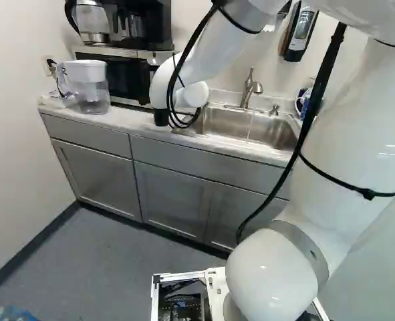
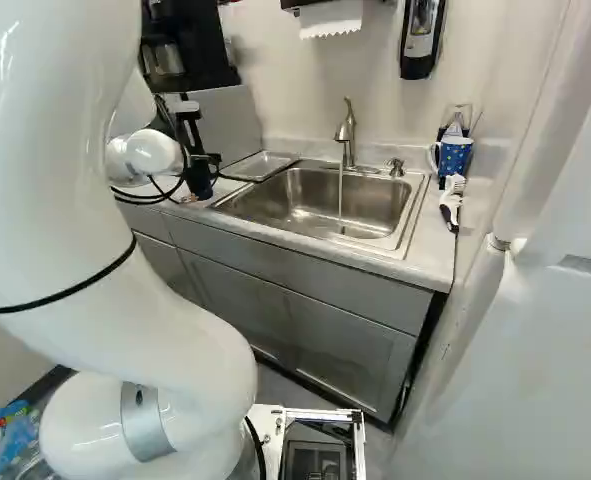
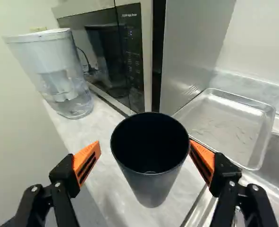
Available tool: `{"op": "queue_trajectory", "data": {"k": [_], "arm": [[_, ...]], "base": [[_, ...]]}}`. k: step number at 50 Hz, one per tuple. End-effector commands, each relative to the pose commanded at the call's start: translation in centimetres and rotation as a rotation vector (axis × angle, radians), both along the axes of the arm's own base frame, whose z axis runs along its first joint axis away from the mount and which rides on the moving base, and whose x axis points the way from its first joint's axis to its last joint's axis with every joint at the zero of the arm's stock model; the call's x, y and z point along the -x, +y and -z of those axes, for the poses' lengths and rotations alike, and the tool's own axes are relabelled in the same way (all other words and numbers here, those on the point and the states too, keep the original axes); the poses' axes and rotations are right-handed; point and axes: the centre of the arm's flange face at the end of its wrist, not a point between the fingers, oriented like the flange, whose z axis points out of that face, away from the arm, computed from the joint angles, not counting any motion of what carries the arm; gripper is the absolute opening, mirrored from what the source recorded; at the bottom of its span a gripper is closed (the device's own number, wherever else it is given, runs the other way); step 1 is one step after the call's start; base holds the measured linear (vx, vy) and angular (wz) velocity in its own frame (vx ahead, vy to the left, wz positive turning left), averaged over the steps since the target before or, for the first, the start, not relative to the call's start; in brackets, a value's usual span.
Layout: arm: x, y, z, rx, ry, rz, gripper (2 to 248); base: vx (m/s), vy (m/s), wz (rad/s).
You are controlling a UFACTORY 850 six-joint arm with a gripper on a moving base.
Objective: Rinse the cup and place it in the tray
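1. The hand (image 2: 199, 158) was open, its two orange-padded fingers spread on either side of the dark cup (image 3: 151, 187). One pad was clearly apart from the cup; the other sat right by its rim, and whether it touched was hard to tell.
2. The cup stood mouth up on the tabletop (image 3: 118, 184), between the fingers and outside the tray.
3. The metal tray (image 3: 229, 123) lay just beside the sink (image 2: 320, 205), near the cup.
4. Water ran from the faucet (image 2: 347, 135) into the sink.
5. Beyond the cup, a microwave (image 3: 113, 52) stood on the tabletop, with a clear water pitcher (image 3: 59, 71) near it.
6. A blue mug (image 2: 454, 157) stood past the sink, at the right of the right base view.
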Motion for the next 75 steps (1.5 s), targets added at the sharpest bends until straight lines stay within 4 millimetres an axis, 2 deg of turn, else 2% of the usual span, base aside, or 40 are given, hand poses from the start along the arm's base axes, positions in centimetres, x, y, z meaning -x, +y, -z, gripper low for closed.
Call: {"op": "queue_trajectory", "data": {"k": [45, 68, 75], "arm": [[1.3, -0.1, 2.4, -0.077, -0.157, 0.021, 247], [1.9, -0.1, 4.8, -0.057, -0.114, 0.016, 247], [1.9, -0.1, 4.8, -0.057, -0.114, 0.016, 247]], "base": [[0.0, 0.0, 0.0], [0.0, 0.0, 0.0], [0.0, 0.0, 0.0]]}}
